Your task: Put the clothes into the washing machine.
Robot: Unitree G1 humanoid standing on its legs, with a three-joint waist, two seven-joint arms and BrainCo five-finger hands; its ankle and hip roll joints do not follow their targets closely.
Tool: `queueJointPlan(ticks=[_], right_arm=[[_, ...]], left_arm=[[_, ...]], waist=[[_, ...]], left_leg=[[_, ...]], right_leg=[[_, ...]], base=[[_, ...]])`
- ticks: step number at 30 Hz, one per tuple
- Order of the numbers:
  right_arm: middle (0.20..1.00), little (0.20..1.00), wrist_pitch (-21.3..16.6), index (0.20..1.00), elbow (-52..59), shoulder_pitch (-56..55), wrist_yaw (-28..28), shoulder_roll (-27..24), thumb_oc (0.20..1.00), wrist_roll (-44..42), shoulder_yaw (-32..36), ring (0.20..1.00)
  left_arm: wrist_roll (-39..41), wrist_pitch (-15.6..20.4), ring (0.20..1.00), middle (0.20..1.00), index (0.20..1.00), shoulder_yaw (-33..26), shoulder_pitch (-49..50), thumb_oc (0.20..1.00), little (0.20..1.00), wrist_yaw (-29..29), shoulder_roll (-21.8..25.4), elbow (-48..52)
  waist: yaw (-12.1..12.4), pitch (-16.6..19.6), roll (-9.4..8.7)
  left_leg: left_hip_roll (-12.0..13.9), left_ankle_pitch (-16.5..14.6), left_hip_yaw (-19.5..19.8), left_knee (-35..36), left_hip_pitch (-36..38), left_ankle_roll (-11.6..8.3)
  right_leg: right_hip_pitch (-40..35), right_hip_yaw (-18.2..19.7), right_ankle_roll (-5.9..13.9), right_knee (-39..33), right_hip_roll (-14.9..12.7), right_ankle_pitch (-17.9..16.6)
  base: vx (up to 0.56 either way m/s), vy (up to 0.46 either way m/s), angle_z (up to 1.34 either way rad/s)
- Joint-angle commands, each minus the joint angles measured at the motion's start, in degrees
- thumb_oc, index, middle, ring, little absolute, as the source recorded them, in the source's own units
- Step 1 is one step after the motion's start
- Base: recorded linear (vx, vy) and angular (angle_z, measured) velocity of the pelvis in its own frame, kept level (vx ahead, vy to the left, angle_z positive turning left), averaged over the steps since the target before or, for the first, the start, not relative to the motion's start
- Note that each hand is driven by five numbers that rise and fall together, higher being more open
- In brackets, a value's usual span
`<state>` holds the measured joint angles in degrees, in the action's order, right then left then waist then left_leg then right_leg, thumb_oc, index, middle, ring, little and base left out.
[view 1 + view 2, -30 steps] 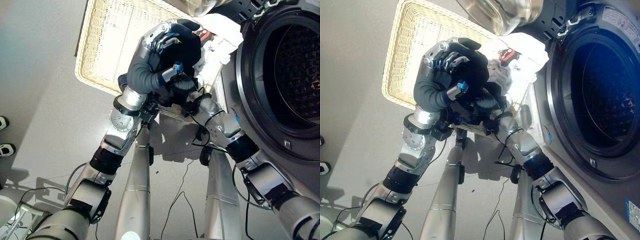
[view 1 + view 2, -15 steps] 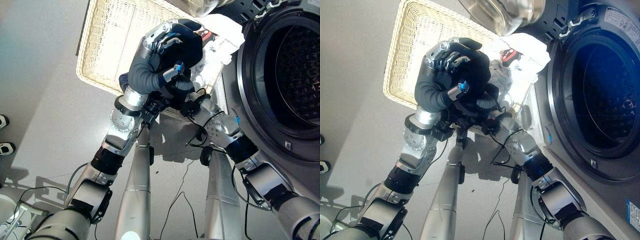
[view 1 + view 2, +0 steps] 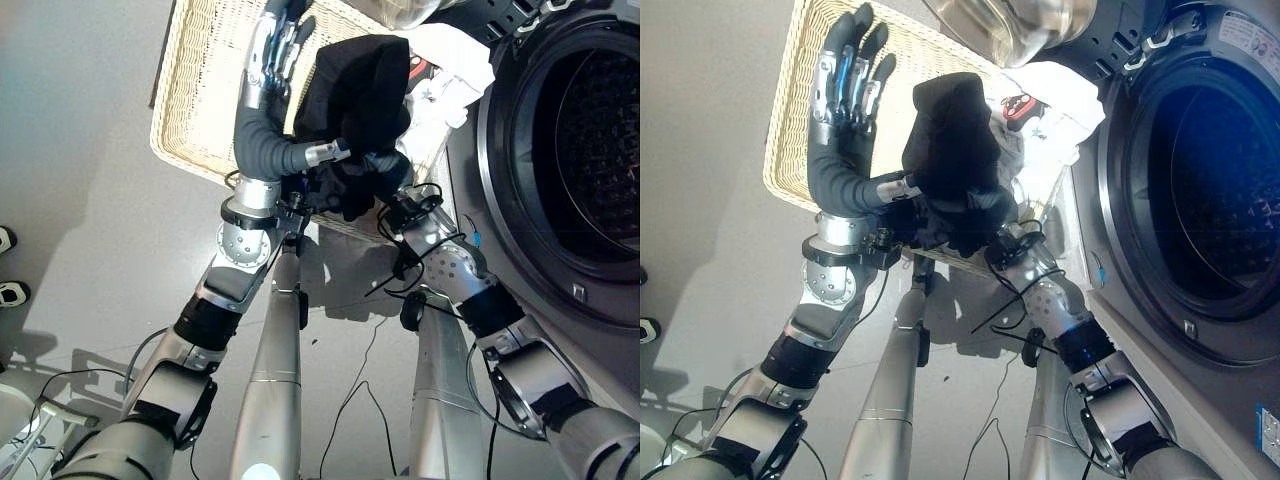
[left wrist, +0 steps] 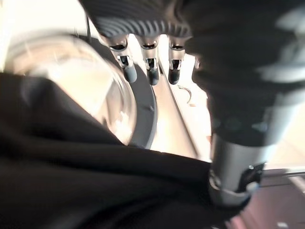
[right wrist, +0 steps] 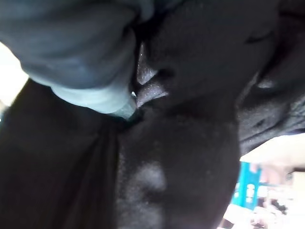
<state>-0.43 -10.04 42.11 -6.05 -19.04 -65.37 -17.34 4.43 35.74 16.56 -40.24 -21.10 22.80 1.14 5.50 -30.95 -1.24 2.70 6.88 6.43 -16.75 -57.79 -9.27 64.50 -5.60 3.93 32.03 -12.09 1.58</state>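
A black garment (image 3: pixel 355 85) hangs bunched up in front of the wicker basket (image 3: pixel 168 110), draped over the end of my right arm (image 3: pixel 440 250). My right hand is hidden under that cloth, and dark fabric (image 5: pixel 181 157) covers the right wrist view. My left hand (image 3: pixel 845 75) is open with its fingers straight, raised over the basket just left of the garment, its thumb still touching it. Its fingertips (image 4: pixel 150 74) show above black cloth (image 4: pixel 71 181) in the left wrist view. White clothes (image 3: pixel 450 70) lie at the basket's right end, beside the washing machine's open drum (image 3: pixel 590 130).
The machine's glass door (image 3: pixel 1010 25) stands swung open above the basket's far end. Grey floor spreads to the left, where a person's shoes (image 3: pixel 8 292) show at the edge.
My left hand has let go of the black garment, opened, and moved to the left over the basket. The garment now stands taller on my right arm.
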Motion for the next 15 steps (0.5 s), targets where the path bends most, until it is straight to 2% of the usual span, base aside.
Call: queueJointPlan(ticks=[1, 2, 4, 7, 9, 10, 13, 14, 15], right_arm=[[0.200, 0.200, -4.4, 0.200, 5.6, 1.9, -3.8, 1.5, 0.200, -5.1, 0.5, 0.200], [0.200, 0.200, -4.6, 0.200, 5.7, 2.0, -4.1, 1.3, 0.200, -5.6, 0.7, 0.200], [0.200, 0.200, -5.2, 0.200, 5.9, 1.8, -4.4, 0.9, 0.200, -7.0, 1.2, 0.200], [0.200, 0.200, -5.6, 0.200, 6.7, 1.8, -5.1, 0.3, 0.200, -8.6, 1.7, 0.200], [0.200, 0.200, -5.7, 0.200, 7.4, 1.2, -5.8, 0.0, 0.200, -10.4, 2.0, 0.200], [0.200, 0.200, -5.9, 0.200, 7.6, 1.5, -6.2, -0.2, 0.200, -11.0, 2.3, 0.200], [0.200, 0.200, -6.3, 0.200, 8.4, 1.5, -7.5, 0.0, 0.200, -12.2, 2.7, 0.200], [0.200, 0.200, -6.2, 0.200, 8.5, 1.2, -7.8, 0.2, 0.200, -12.4, 2.9, 0.200], [0.200, 0.200, -6.3, 0.200, 9.3, 1.5, -8.4, 0.2, 0.200, -12.8, 3.2, 0.200]], left_arm=[[-10.5, -0.7, 1.000, 1.000, 1.000, -2.7, -3.2, 1.000, 1.000, -10.6, -1.7, 2.0], [-11.1, -1.0, 1.000, 1.000, 1.000, -2.7, -3.6, 1.000, 1.000, -11.7, -1.3, 1.8], [-10.9, -3.2, 1.000, 1.000, 1.000, -2.4, -3.8, 1.000, 1.000, -12.5, -0.4, 1.0], [-11.2, -5.0, 1.000, 1.000, 1.000, -2.3, -4.4, 1.000, 1.000, -13.6, 0.9, 0.7], [-11.0, -5.6, 1.000, 1.000, 1.000, -2.0, -4.1, 1.000, 1.000, -14.6, 1.6, 0.3], [-10.6, -5.6, 1.000, 1.000, 1.000, -2.1, -4.6, 1.000, 1.000, -14.8, 1.8, 0.3], [-9.9, -5.5, 1.000, 1.000, 1.000, -2.2, -4.9, 1.000, 1.000, -15.8, 2.2, -0.3], [-9.4, -5.5, 1.000, 1.000, 1.000, -2.3, -4.6, 1.000, 1.000, -15.9, 2.1, -0.5], [-9.6, -5.8, 1.000, 1.000, 1.000, -2.4, -5.0, 1.000, 1.000, -16.2, 2.2, -0.7]], waist=[[-1.5, 1.2, 3.30], [-1.5, 1.2, 3.28], [-1.6, 1.2, 3.35], [-1.8, 1.2, 3.40], [-1.8, 1.2, 3.47], [-1.9, 1.2, 3.41], [-1.9, 1.2, 3.34], [-1.9, 1.2, 3.38], [-2.0, 1.2, 3.25]], left_leg=[[-6.0, -2.5, -0.1, -3.5, -0.7, 5.63], [-6.1, -1.6, -0.2, -3.4, -1.7, 5.68], [-5.9, -2.5, -0.1, -3.4, -0.6, 5.54], [-5.8, -1.4, -0.4, -3.1, -1.7, 5.52], [-5.6, -2.7, -0.4, -3.2, -0.1, 5.42], [-5.6, -1.4, -0.5, -3.0, -1.3, 5.52], [-5.6, -1.3, -0.5, -2.9, -1.4, 5.52], [-5.4, -2.3, -0.3, -2.9, -0.1, 5.43], [-5.5, -1.2, -0.4, -2.7, -1.3, 5.49]], right_leg=[[-3.1, -3.5, 3.97, -6.8, 3.2, -5.9], [-2.2, -3.9, 3.65, -7.2, 3.0, -6.9], [-3.1, -3.5, 4.12, -6.8, 3.1, -5.9], [-2.3, -4.0, 3.83, -7.4, 2.9, -7.0], [-3.6, -3.4, 4.39, -6.9, 3.0, -5.7], [-2.6, -3.9, 3.96, -7.4, 2.9, -6.9], [-2.6, -4.1, 4.05, -7.6, 2.8, -7.1], [-3.7, -3.7, 4.46, -7.2, 2.9, -6.0], [-2.8, -4.1, 4.15, -7.7, 2.8, -7.1]], base=[[0.00, 0.000, 0.00], [0.00, 0.000, 0.00], [0.00, 0.000, 0.00], [-0.01, 0.006, 0.00], [0.02, 0.000, 0.00], [-0.04, 0.004, 0.00], [-0.01, -0.004, 0.00], [0.00, 0.000, 0.00], [0.00, 0.000, 0.00]])
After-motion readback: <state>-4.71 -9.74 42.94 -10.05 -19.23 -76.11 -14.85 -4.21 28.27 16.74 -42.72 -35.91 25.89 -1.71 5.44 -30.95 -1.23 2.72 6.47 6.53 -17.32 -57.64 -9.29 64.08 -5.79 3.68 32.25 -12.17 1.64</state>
